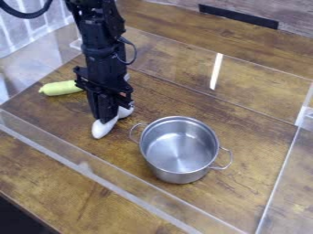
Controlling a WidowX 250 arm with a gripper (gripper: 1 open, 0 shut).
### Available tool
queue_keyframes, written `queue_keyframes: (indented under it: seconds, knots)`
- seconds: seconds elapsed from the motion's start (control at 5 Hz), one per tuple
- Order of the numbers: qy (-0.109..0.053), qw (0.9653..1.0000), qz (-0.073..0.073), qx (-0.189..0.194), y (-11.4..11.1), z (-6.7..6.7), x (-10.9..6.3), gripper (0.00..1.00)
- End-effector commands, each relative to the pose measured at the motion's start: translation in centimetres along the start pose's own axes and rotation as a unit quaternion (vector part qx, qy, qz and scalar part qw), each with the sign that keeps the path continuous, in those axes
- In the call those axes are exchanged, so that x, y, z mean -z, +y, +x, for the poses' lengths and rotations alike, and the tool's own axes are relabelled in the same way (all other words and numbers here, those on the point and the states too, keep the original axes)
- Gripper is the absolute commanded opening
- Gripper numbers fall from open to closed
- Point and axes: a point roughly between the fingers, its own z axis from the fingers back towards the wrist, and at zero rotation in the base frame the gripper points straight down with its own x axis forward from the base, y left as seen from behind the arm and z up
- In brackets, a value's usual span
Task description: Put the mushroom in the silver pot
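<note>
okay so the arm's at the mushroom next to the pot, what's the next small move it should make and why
Probably make sure the gripper is closed firmly on the mushroom first. The mushroom shows against the table just left of the silver pot, at the fingers pointing down, and the pot is empty. I cannot tell whether the fingers already grip it, so securing the hold comes first; then carry it right over the rim.

One mushroom (105, 127), one silver pot (180, 149), one yellow-green vegetable (57, 89), one claw (108, 115).

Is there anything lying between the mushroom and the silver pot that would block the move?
Nothing visible does. The mushroom is at the gripper, just left of the silver pot, with only bare wooden table between them.
</note>
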Motion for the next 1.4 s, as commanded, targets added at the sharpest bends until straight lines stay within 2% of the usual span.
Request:
queue_keyframes:
  seconds: [0.0,0.2,0.4,0.6,0.8,1.0,1.2]
  knots:
    - [-0.031,0.9995,0.004,-0.012,1.35,1.05,-1.23,1.00]
    - [-0.033,0.9994,0.001,-0.013,1.58,1.11,-1.10,0.00]
    - [-0.037,0.9992,-0.003,-0.012,1.55,1.06,-1.06,1.00]
    - [-0.038,0.9992,-0.008,-0.015,1.63,1.09,-0.90,1.00]
    - [-0.038,0.9991,-0.011,-0.013,1.62,1.14,-0.55,0.00]
    - [-0.040,0.9990,-0.014,-0.015,1.65,1.05,-0.56,0.00]
    - [-0.040,0.9988,-0.019,-0.020,1.73,0.93,-0.56,1.00]
